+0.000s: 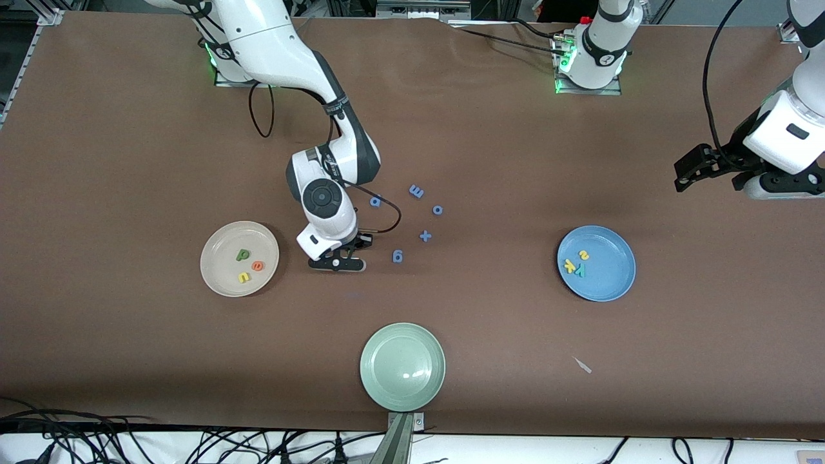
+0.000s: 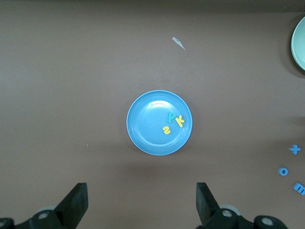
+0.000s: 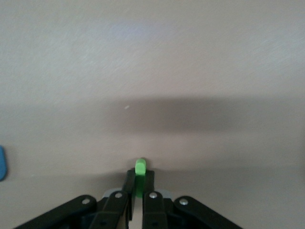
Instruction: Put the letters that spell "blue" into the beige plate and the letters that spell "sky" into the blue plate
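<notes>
Down at the table between the beige plate and the blue letters, my right gripper is shut on the light green l, which sticks out past its fingertips. In the beige plate lie the dark green b, the orange e and the yellow u. The blue plate holds the yellow s, yellow k and teal y. My left gripper waits open, high at the left arm's end of the table.
Several all-blue letters lie scattered mid-table, the closest one just beside my right gripper. A pale green plate sits near the table's front edge. A small pale scrap lies nearer the front camera than the blue plate.
</notes>
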